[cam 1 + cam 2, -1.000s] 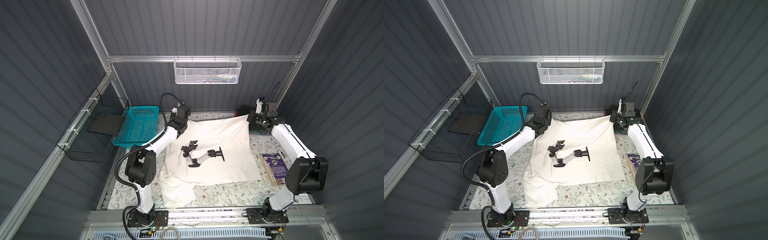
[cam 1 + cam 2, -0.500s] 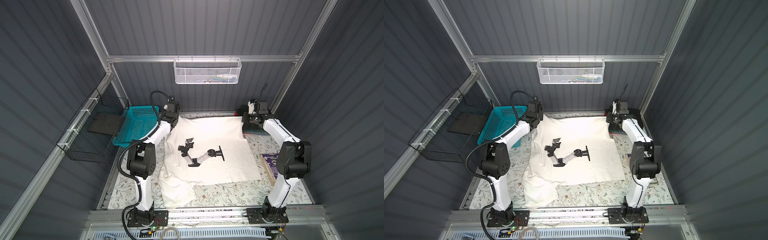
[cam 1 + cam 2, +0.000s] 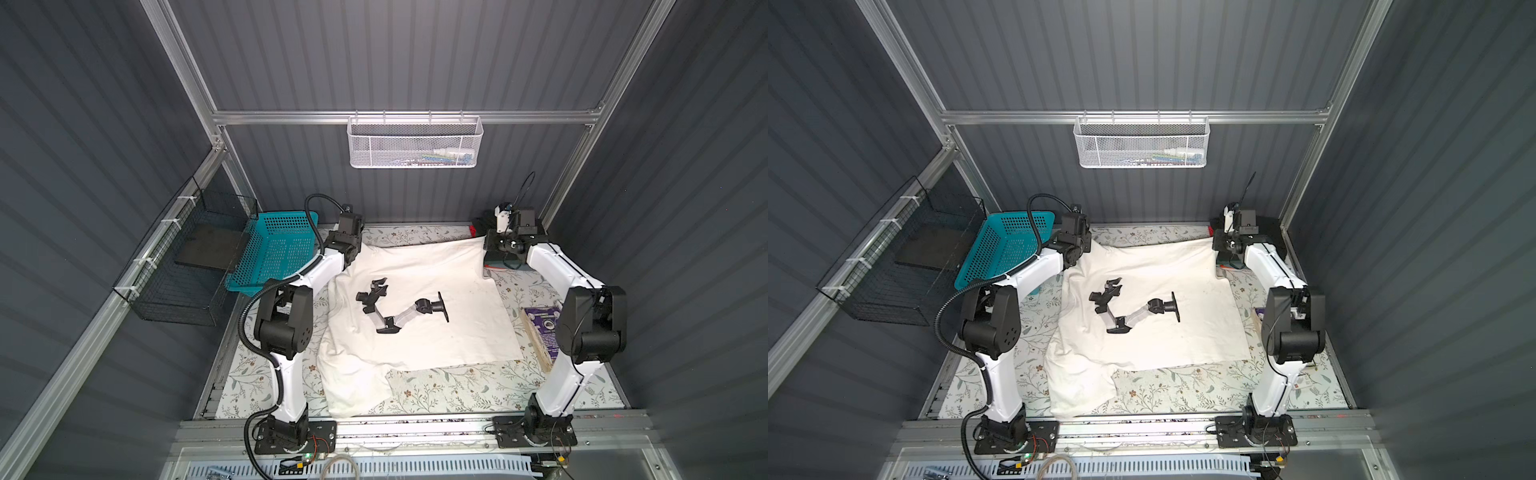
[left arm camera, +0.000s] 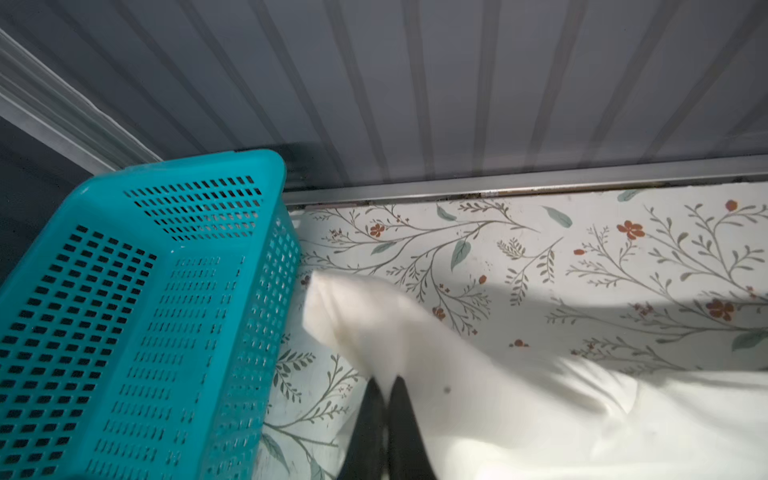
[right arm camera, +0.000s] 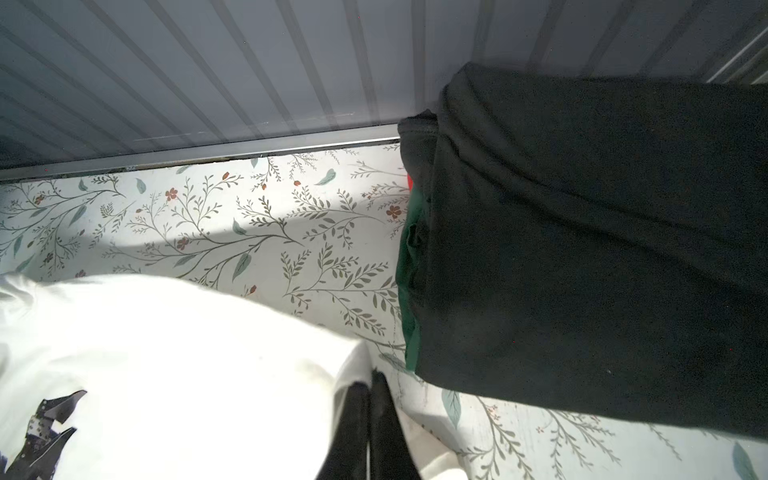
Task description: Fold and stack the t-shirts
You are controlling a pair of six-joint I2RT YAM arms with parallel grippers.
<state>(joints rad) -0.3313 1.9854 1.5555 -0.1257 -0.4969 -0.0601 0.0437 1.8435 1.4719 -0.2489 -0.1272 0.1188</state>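
White cotton covers most of the floral desk. The white shirt lies spread out with its black-and-grey print facing up, as both top views show. Its far edge runs straight between the two arms, just short of the back wall. Its near left part is bunched and creased, with a flap reaching toward the front rail.

The left jaws are closed tight on the white shirt's far left corner. In the left wrist view the two dark fingers press together with the cloth pinched between them, and a loose tip of it flops over beyond them. The right jaws are closed the same way, pinching the far right corner. In the right wrist view their fingers meet on the cloth's edge.

Just beside that far right corner sits the stack of folded shirts, partly hidden under the right arm in the top views. The right wrist view shows a black shirt on top, a green shirt peeking out under its edge, and a red sliver lower down. There a strip of bare desk separates the stack from the white shirt.

The teal basket stands just beside the white shirt's far left corner. A purple book lies on the desk off the shirt's right edge.
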